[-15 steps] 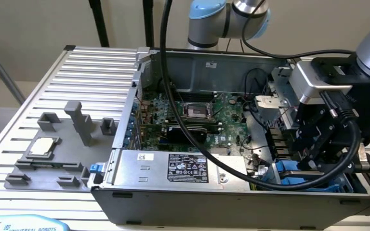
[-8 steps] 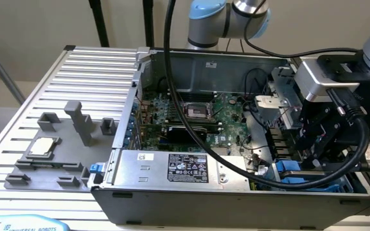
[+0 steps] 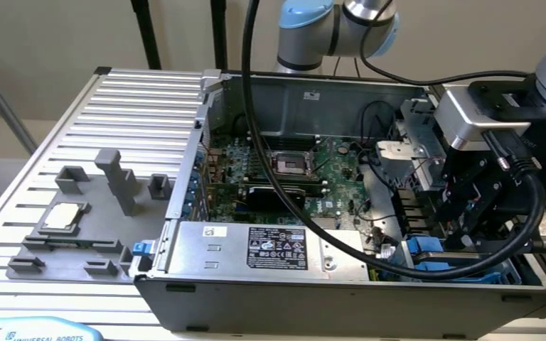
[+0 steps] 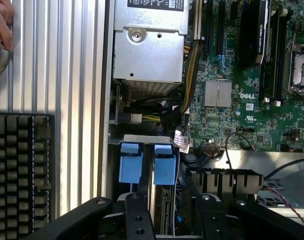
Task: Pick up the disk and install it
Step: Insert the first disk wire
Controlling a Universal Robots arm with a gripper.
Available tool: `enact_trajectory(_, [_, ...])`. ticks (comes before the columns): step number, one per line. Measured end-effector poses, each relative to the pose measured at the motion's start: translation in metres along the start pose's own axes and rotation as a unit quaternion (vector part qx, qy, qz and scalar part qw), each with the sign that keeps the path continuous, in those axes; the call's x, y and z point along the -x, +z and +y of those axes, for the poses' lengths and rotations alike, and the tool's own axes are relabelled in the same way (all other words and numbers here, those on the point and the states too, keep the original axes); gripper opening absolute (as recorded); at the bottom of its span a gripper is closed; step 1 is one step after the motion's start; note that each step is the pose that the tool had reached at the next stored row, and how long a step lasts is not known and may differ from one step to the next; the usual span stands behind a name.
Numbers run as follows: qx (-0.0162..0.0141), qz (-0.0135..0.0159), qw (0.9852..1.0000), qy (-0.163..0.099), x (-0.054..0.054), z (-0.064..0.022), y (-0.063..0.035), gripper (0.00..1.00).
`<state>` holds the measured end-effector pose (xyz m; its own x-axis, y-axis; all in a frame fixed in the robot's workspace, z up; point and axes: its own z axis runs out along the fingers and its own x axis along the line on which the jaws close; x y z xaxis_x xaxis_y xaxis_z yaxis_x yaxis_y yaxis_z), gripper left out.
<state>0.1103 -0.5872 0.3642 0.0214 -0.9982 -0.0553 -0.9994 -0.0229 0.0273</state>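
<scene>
Black hand (image 4: 167, 192) straddles the blue-framed silver disk (image 4: 164, 167) in the drive bay (image 4: 141, 138); I cannot tell if it grips. The green motherboard (image 4: 232, 112) reads "DELL".

Ribbed metal table (image 3: 140, 92) | on it: open computer case (image 3: 349, 305), grey fixture (image 3: 74, 246)

The blue-framed disk (image 4: 164, 167) stands on edge in the case's drive bay.

The disk (image 4: 164, 169) is mostly hidden in its bay (image 4: 146, 138), and a hand (image 4: 0, 25) is cut off at the edge.
</scene>
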Motion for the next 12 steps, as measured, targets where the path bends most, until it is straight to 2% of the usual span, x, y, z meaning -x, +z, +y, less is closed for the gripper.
enact_trajectory(6, [0.0000, 0.0002, 1.0000, 0.000, 0.000, -0.0021, -0.0013, 0.40])
enact_trajectory(12, [0.0000, 0.0001, 1.0000, 0.000, 0.004, -0.0168, -0.0157, 0.40])
